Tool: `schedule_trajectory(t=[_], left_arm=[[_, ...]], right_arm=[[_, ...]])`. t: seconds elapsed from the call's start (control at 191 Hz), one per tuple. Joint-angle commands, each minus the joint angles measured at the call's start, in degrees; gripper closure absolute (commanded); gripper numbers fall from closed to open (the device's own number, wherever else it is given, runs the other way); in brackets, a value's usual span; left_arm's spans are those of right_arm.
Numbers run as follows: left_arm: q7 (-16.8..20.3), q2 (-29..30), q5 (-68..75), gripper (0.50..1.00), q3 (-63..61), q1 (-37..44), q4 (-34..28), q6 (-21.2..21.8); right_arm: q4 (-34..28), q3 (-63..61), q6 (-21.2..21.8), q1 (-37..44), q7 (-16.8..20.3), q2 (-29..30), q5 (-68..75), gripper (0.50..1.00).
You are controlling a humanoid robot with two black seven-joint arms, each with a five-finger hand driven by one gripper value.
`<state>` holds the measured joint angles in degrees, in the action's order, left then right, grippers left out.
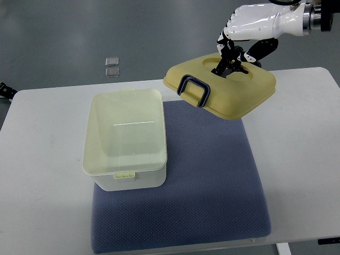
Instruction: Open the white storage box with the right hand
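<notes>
My right hand [232, 59] is reaching in from the upper right of the scene, its white forearm showing at the top edge, and its dark fingers [227, 62] are curling down into the recess on top of the pale yellow lid [234, 90], gripping it there. I am holding the lid clear of the white storage box [127, 141], up and to the right of it, well apart from its rim. The lid is tilting, its near-left corner dipping lowest, and its dark handle [195, 90] is hanging folded over that corner, facing the box. The box itself is standing open on the left part of the blue-grey mat [212, 180], its yellowish interior showing, with a small latch tab at the middle of its near rim and another at its far rim. The mat is lying under the box and spreading out to the right of it, on the white table [42, 159]. Beyond the box, past the table's far edge, two small clear squares [111, 65] are lying on the grey floor [64, 37].
</notes>
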<state>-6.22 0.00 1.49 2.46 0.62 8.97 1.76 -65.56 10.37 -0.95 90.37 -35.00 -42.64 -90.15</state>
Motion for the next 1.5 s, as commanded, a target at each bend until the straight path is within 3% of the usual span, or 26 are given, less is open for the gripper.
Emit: schedule_trajectory(t=[0.0,0.403,0.962,1.004,1.041,1.051,1.056,1.077,1.135,1.182,1.496], left_arm=[[-0.02,0.00,0.00,0.500,0.00,0.00,-0.01,0.00],[-0.02,0.00,0.00,0.500,0.00,0.00,-0.01,0.00],[-0.02,0.00,0.00,0.500,0.00,0.00,0.08,0.00],[-0.02,0.00,0.00,0.500,0.00,0.00,-0.01,0.00],[-0.02,0.00,0.00,0.500,0.00,0.00,-0.01,0.00],[-0.02,0.00,0.00,0.500,0.00,0.00,-0.01,0.00],[-0.02,0.00,0.00,0.500,0.00,0.00,-0.01,0.00],[-0.02,0.00,0.00,0.500,0.00,0.00,-0.01,0.00],[-0.02,0.00,0.00,0.500,0.00,0.00,-0.01,0.00],[-0.02,0.00,0.00,0.500,0.00,0.00,-0.01,0.00],[-0.02,0.00,0.00,0.500,0.00,0.00,-0.01,0.00]], right_arm=[[-0.01,0.08,-1.95,-2.74,0.00,-0.52,-0.03,1.000],[0.78,0.08,-6.17,-10.92,0.00,0.45,-0.56,1.000],[3.68,0.00,-9.86,-18.56,0.00,6.43,-0.47,1.000],[3.68,0.00,-10.03,-18.74,0.00,6.78,-0.38,0.908],[3.68,-0.09,-10.21,-18.83,0.00,7.13,-0.38,0.783],[3.68,-0.09,-10.21,-18.83,0.00,7.13,-0.38,0.783],[3.68,-0.09,-10.30,-18.83,0.00,7.22,-0.30,0.751],[3.68,-0.09,-10.56,-19.00,0.00,7.22,-0.29,0.703],[3.68,-0.09,-11.35,-19.44,0.00,7.39,-0.21,0.656],[3.60,-0.09,-12.23,-19.97,0.00,7.57,-0.03,0.587],[3.51,-0.09,-16.89,-20.32,0.00,7.48,0.76,0.572]])
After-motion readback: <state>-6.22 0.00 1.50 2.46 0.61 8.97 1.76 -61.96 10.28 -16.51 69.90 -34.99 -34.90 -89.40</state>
